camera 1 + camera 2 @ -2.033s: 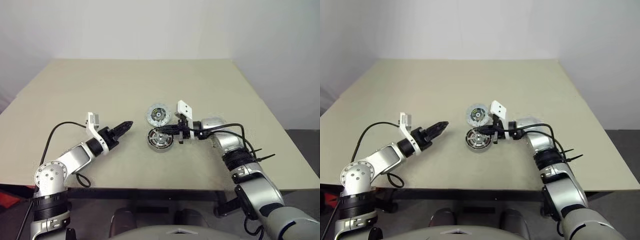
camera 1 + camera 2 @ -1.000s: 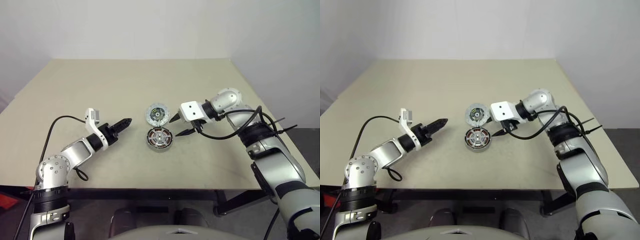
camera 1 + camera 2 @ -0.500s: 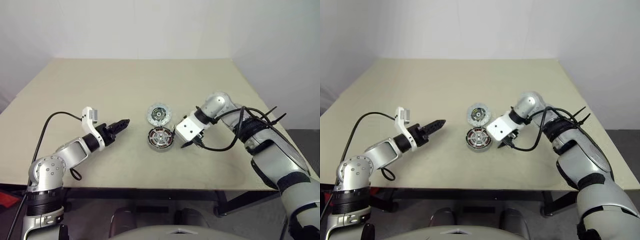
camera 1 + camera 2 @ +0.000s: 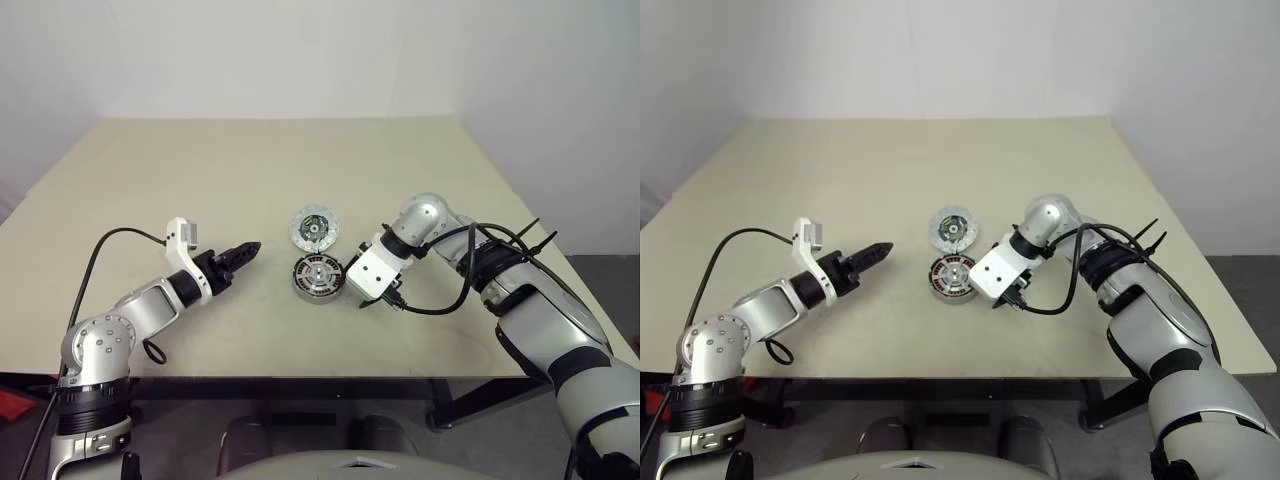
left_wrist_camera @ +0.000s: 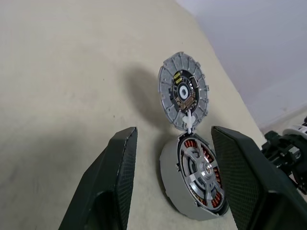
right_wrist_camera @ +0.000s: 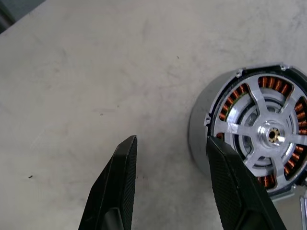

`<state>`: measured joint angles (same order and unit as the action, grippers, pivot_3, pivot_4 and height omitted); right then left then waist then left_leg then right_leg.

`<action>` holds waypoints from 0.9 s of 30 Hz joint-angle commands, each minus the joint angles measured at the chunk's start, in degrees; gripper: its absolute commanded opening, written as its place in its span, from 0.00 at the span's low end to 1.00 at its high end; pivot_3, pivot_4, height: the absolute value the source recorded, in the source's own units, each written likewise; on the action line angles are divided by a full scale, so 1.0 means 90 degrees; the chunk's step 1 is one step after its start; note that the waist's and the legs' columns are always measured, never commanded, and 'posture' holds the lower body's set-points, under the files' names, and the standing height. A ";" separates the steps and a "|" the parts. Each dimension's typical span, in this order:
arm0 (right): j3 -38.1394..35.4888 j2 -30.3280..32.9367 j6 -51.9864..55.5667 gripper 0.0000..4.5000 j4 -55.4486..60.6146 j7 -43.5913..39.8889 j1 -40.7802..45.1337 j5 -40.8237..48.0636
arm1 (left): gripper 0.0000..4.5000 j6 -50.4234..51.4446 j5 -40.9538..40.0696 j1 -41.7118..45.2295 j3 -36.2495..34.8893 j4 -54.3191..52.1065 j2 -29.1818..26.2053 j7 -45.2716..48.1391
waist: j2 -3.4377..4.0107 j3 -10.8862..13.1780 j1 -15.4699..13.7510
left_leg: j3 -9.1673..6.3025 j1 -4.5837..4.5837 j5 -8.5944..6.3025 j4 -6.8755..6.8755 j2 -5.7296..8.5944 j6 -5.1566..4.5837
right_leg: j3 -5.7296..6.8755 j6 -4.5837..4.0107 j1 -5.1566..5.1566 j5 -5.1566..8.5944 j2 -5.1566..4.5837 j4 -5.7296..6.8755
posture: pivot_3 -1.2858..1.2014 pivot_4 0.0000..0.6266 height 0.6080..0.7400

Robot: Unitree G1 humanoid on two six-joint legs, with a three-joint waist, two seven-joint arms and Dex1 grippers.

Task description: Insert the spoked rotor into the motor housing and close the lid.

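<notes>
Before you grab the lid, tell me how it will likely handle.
The lid looks like a thin, flat metal disc held up off the table, so probably stiff, with room to get jaws under. Its ribbed rim may give grip. A small white tab seems to join it to the motor housing, so it may swing rather than lift free.

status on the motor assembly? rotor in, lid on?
Done: the spoked rotor sits inside the motor housing, copper windings showing around it. In hand: nothing; the right pincer is open and empty beside the housing, the left pincer is open and apart from it. Left: the lid stands raised off the table behind the housing, not yet closed.
</notes>
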<state>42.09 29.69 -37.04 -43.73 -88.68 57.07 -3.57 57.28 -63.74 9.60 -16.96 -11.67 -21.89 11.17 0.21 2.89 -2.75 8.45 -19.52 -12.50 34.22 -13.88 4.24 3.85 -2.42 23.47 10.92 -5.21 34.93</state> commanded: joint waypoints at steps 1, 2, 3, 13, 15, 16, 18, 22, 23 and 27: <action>-0.0210 -0.0149 -0.0280 0.57 -0.0279 -0.0247 0.0297 -0.0184 | 0.58 -0.0095 0.0036 0.0001 0.0014 -0.0249 0.0065 0.0012 | 0.0000 0.0000 0.0028 | 0.0000 -0.0001 0.0000 0.0000 -0.0001 0.0000 | 0.0000 0.0000 0.0001 0.0000 0.0000 0.0000 | 0.52 0.00 1.00; -0.0221 -0.0211 -0.0321 0.57 -0.0393 -0.0206 0.0331 -0.0248 | 0.58 -0.0095 0.0037 -0.0002 0.0022 -0.0261 0.0086 -0.0001 | 0.0000 0.0000 0.0036 | 0.0000 -0.0001 0.0000 0.0000 -0.0001 0.0000 | 0.0000 0.0000 0.0002 0.0000 0.0000 0.0002 | 0.52 0.00 1.00; -0.0235 -0.0273 -0.0361 0.57 -0.0516 -0.0166 0.0368 -0.0311 | 0.58 -0.0095 0.0044 -0.0011 0.0035 -0.0281 0.0106 -0.0014 | 0.0000 0.0000 0.0039 | 0.0000 -0.0001 0.0000 0.0000 -0.0001 0.0000 | 0.0000 0.0000 0.0003 0.0000 0.0000 0.0002 | 0.52 0.00 1.00; -0.0420 -0.0759 -0.0809 0.57 -0.1277 0.0064 0.0664 -0.0786 | 0.58 -0.0090 -0.0006 -0.0199 -0.0064 -0.0432 0.0117 -0.0082 | 0.0000 0.0000 0.0062 | 0.0000 0.0004 0.0001 0.0004 -0.0003 0.0001 | -0.0001 -0.0001 0.0005 -0.0001 0.0001 0.0014 | 0.52 0.00 1.00; -0.0477 -0.0831 -0.0872 0.57 -0.1361 0.0085 0.0714 -0.0858 | 0.58 -0.0100 -0.0002 -0.0208 -0.0076 -0.0426 0.0119 -0.0088 | 0.0000 0.0000 0.0062 | 0.0000 0.0002 0.0001 0.0005 -0.0003 0.0002 | -0.0002 -0.0001 0.0010 -0.0001 0.0001 0.0020 | 0.52 0.00 1.00; -0.0499 -0.0876 -0.0885 0.57 -0.1394 0.0089 0.0731 -0.0893 | 0.58 -0.0107 0.0011 -0.0211 -0.0067 -0.0422 0.0130 -0.0089 | 0.0000 0.0000 0.0062 | -0.0001 0.0002 0.0001 0.0005 -0.0003 0.0002 | -0.0002 -0.0001 0.0011 -0.0001 0.0001 0.0021 | 0.52 0.00 1.00; -0.0522 -0.0963 -0.0935 0.57 -0.1432 0.0115 0.0759 -0.0957 | 0.58 -0.0117 0.0021 -0.0236 -0.0055 -0.0434 0.0157 -0.0100 | 0.0000 0.0000 0.0062 | 0.0000 0.0001 0.0002 0.0005 -0.0003 0.0003 | -0.0002 -0.0001 0.0013 -0.0001 0.0001 0.0023 | 0.52 0.00 1.00; -0.0538 -0.1080 -0.0975 0.57 -0.1504 0.0182 0.0782 -0.1085 | 0.58 -0.0126 0.0026 -0.0252 -0.0034 -0.0448 0.0180 -0.0124 | -0.0001 0.0000 0.0085 | 0.0000 0.0003 0.0002 0.0005 -0.0003 0.0003 | -0.0006 -0.0002 0.0017 -0.0001 0.0002 0.0030 | 0.52 0.00 1.00; -0.0525 -0.1092 -0.1020 0.57 -0.1526 0.0190 0.0779 -0.1130 | 0.58 -0.0129 0.0029 -0.0251 -0.0032 -0.0447 0.0179 -0.0132 | -0.0001 0.0000 0.0092 | 0.0000 0.0003 0.0003 0.0005 -0.0003 0.0005 | -0.0007 -0.0002 0.0021 -0.0001 0.0002 0.0035 | 0.52 0.00 1.00; -0.0554 -0.1111 -0.1095 0.37 -0.1548 0.0146 0.0756 -0.1170 | 0.58 -0.0147 0.0040 -0.0249 -0.0054 -0.0428 0.0154 -0.0143 | 0.0000 0.0000 0.0098 | 0.0000 0.0002 0.0008 0.0006 -0.0003 0.0013 | -0.0013 -0.0003 0.0040 0.0000 0.0003 0.0058 | 0.52 0.00 1.00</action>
<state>37.73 19.92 -45.92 -57.75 -86.92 62.76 -13.87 56.81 -63.54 6.76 -16.50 -13.83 -20.20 9.69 0.21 2.89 -1.87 8.45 -19.53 -12.43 34.28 -13.91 4.36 3.74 -2.45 23.86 10.92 -5.18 35.48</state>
